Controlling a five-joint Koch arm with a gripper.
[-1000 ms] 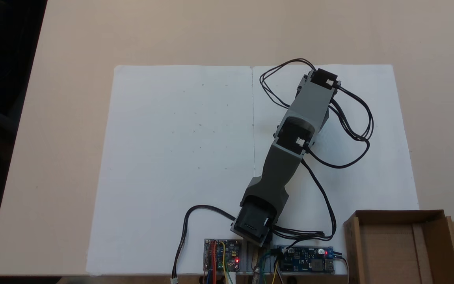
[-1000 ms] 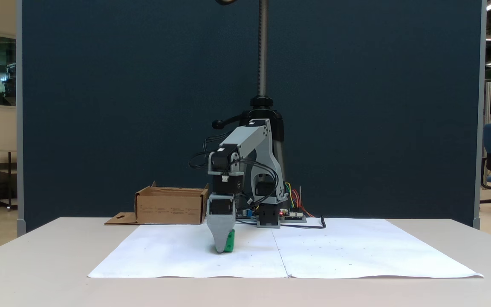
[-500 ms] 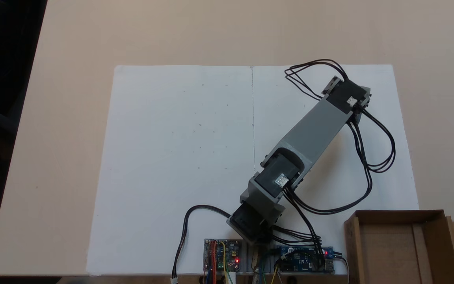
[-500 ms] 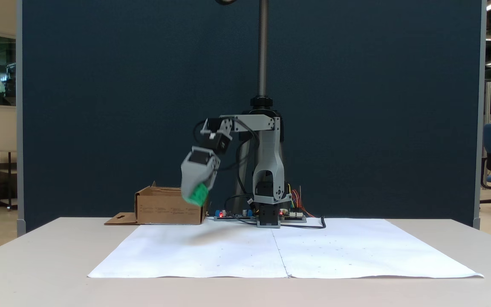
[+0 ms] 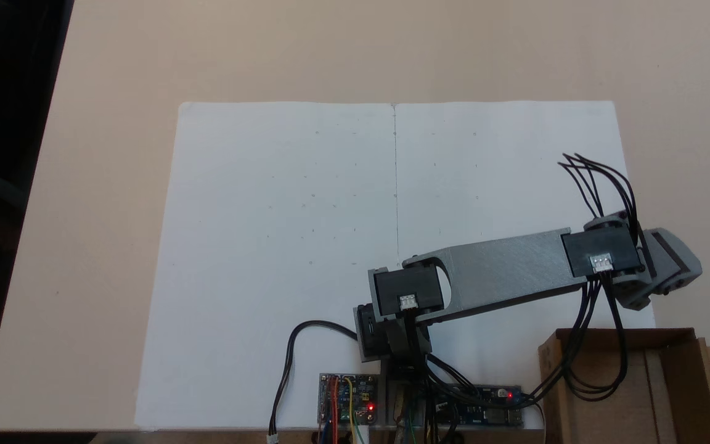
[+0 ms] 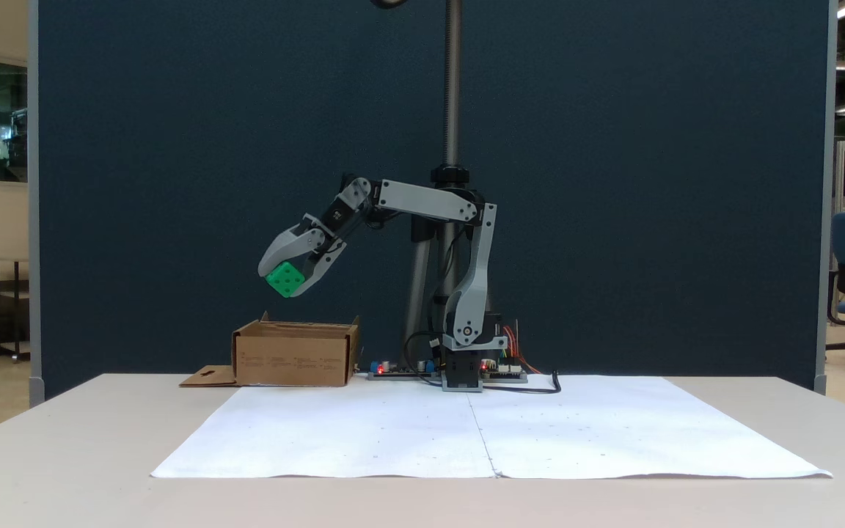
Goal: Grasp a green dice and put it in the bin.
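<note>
Beige table (image 5: 114,246), white paper (image 5: 281,246). We see the gripper (image 6: 287,279) clamped on the green dice (image 6: 284,279), held high near the bin (image 6: 294,357). Carry step; next likely: centre over the box and release.

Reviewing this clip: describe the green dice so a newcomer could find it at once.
In the fixed view from the front, follow the grey arm left from its base to the gripper, raised near the cardboard bin. The green dice sits clamped there, the one bright green cube, with sunken pips.
</note>
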